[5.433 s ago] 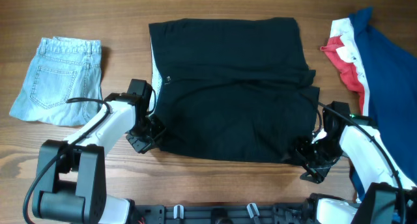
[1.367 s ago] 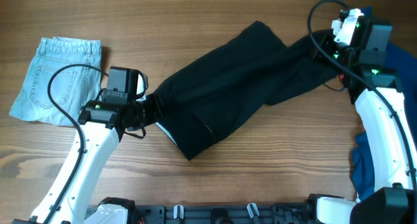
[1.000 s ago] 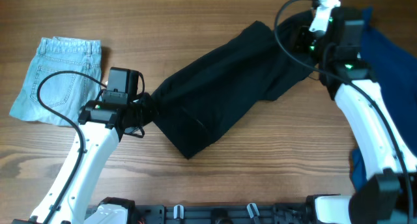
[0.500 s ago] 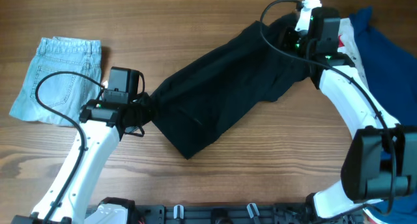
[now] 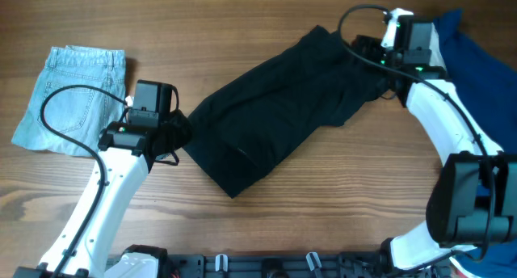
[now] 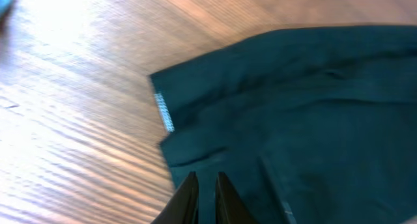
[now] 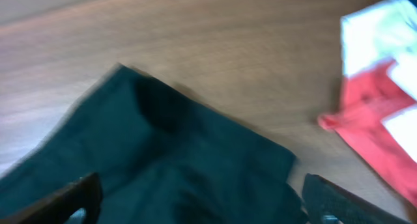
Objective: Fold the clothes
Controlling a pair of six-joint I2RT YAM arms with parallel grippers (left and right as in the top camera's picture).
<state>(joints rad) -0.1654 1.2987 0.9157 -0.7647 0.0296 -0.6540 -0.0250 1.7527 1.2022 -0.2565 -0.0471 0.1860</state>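
The black garment (image 5: pixel 275 116) lies in a long diagonal strip on the wooden table, from lower left to upper right. My left gripper (image 5: pixel 179 132) is at its lower left end. In the left wrist view its fingers (image 6: pixel 205 180) are almost together over the black fabric (image 6: pixel 313 107), and a white dotted mesh strip (image 6: pixel 163 112) shows at the fabric's edge. My right gripper (image 5: pixel 378 58) hovers over the upper right end. In the right wrist view its fingers (image 7: pixel 205 198) stand wide apart above the fabric (image 7: pixel 182 152), holding nothing.
Folded light-blue jeans (image 5: pixel 73 100) lie at the left. A dark blue garment (image 5: pixel 485 92) lies along the right edge, under my right arm. A red and white garment (image 7: pixel 378 113) lies just right of the black one.
My right gripper has let go of the garment's upper right end and risen above it. That end now rests on the table. The left end has been lifted.
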